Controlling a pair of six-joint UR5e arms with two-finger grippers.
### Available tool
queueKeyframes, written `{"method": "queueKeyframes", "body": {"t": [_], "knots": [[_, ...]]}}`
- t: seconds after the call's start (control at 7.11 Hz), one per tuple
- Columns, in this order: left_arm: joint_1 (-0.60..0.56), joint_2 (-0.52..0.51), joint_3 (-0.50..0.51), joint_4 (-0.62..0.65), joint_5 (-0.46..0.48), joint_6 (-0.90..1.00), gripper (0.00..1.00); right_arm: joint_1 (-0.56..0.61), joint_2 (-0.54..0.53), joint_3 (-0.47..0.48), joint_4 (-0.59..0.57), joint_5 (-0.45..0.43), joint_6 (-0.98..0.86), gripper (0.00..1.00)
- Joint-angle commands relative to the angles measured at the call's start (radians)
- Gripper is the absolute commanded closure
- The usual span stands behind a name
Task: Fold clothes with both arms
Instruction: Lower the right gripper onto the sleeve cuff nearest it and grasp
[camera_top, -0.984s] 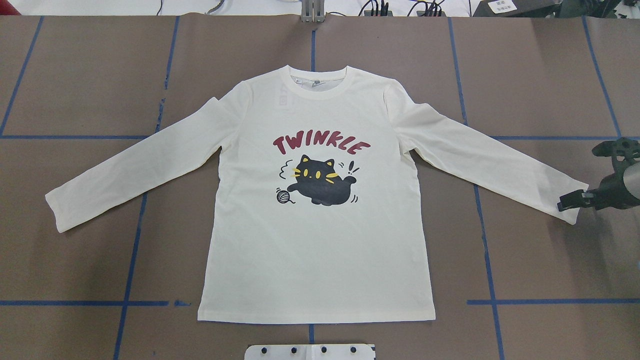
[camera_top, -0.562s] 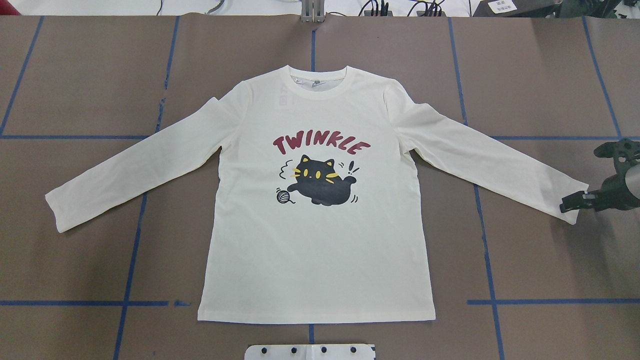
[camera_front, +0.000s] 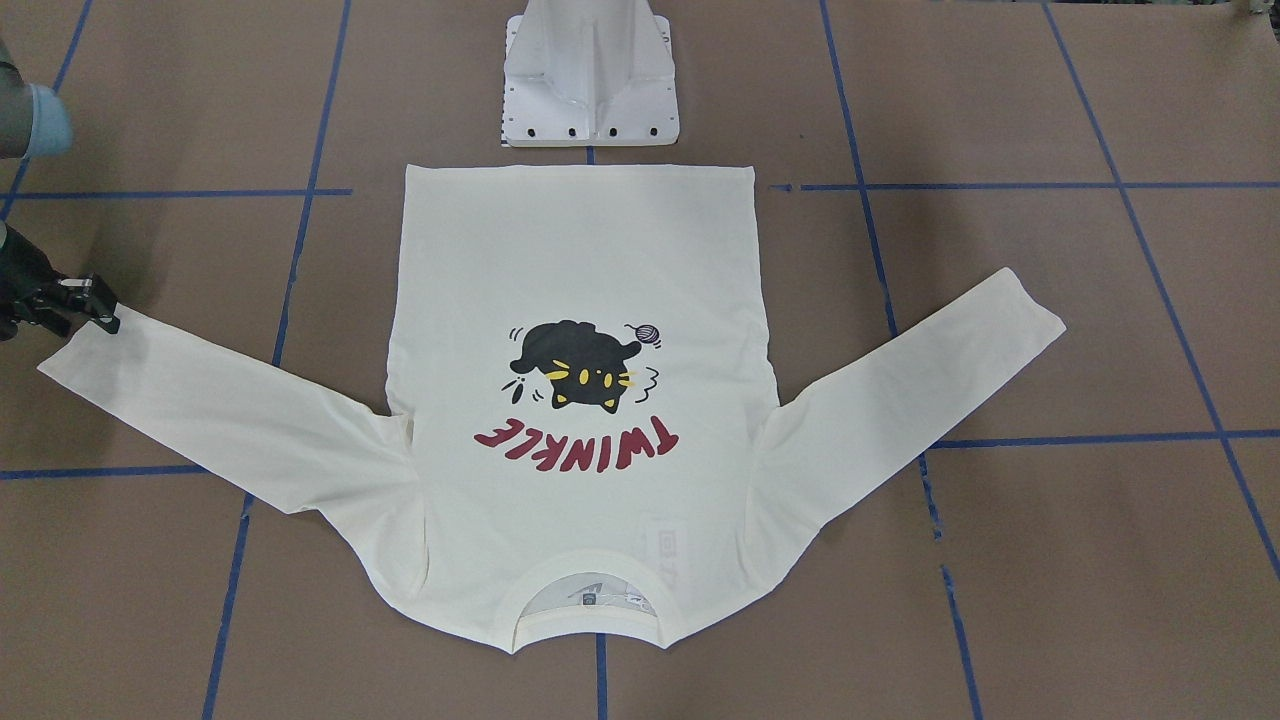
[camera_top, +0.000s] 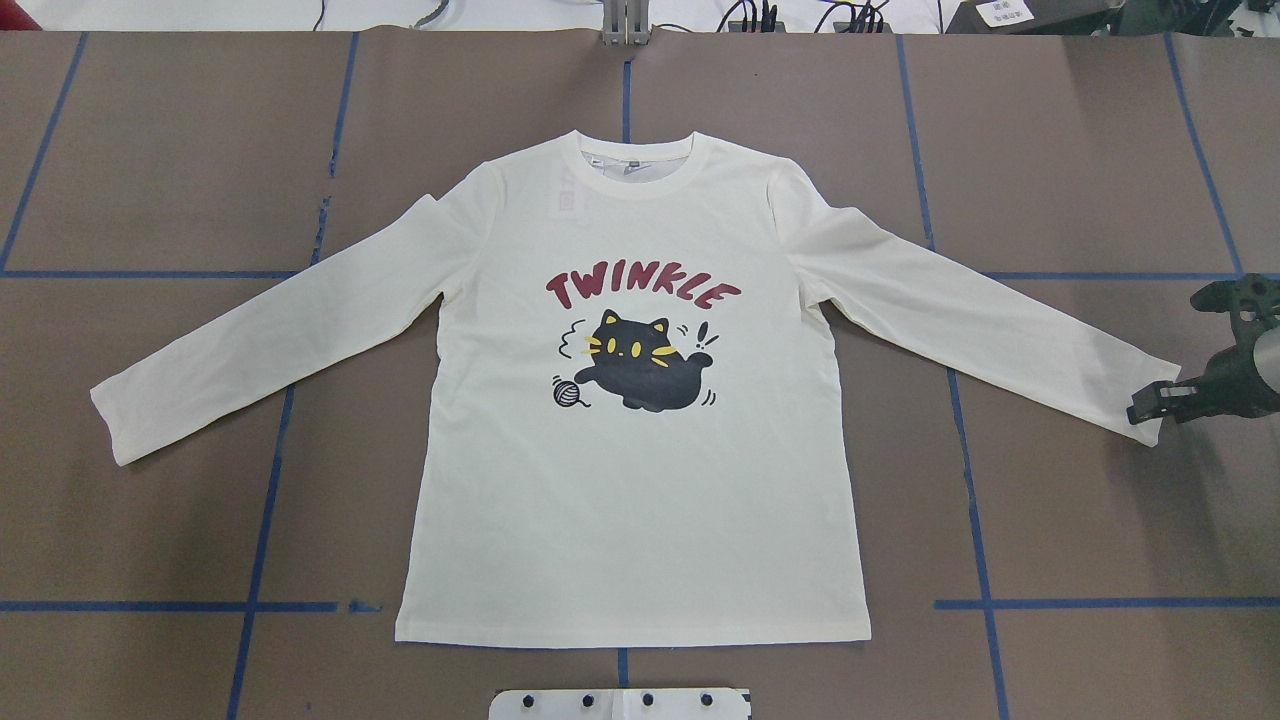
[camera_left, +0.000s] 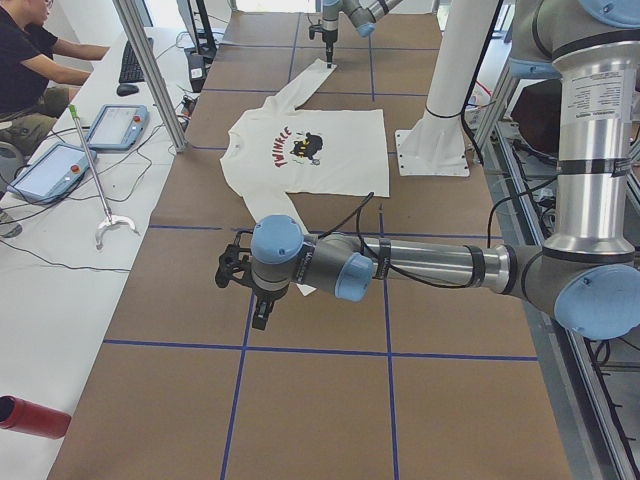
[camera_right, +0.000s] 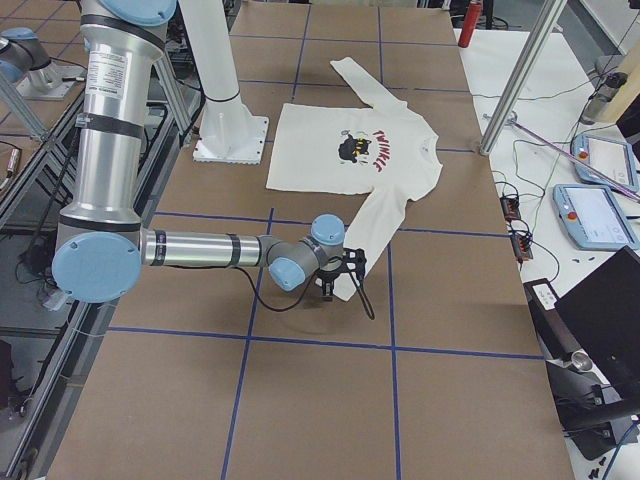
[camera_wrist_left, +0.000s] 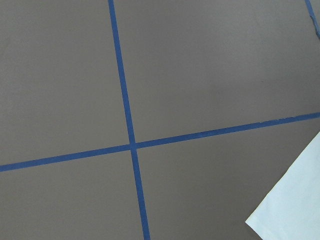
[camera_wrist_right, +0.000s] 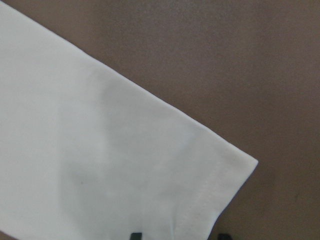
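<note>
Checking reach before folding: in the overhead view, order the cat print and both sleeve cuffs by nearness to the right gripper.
From the right gripper:
1. Right sleeve cuff, beside the gripper at the view's right.
2. Cat print, shirt centre.
3. Left sleeve cuff, opposite end.

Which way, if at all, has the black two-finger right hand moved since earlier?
No. The right hand has stayed in place at the end of the cream long-sleeved shirt's sleeve.

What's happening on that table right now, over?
Right gripper closing at sleeve cuff. Left gripper raised above the table, state unclear. T-shirt flat, print up. No obstruction seen.
</note>
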Motion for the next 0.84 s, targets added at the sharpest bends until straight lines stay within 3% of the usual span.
{"method": "queueKeyframes", "body": {"t": [0.0, 0.14, 0.42, 0.7], "knots": [[0.000, 0.000, 0.003, 0.000, 0.000, 0.000, 0.00, 0.029, 0.002, 0.007, 0.000, 0.027, -0.001, 0.93], [0.000, 0.000, 0.006, 0.000, 0.000, 0.000, 0.00, 0.039, 0.004, 0.010, 0.000, 0.038, -0.002, 1.00], [0.000, -0.002, 0.022, -0.018, 0.000, 0.000, 0.00, 0.065, 0.014, 0.071, 0.003, 0.042, -0.010, 1.00], [0.000, -0.003, 0.029, -0.029, 0.000, -0.002, 0.00, 0.079, 0.119, 0.095, 0.000, 0.141, 0.010, 1.00]]}}
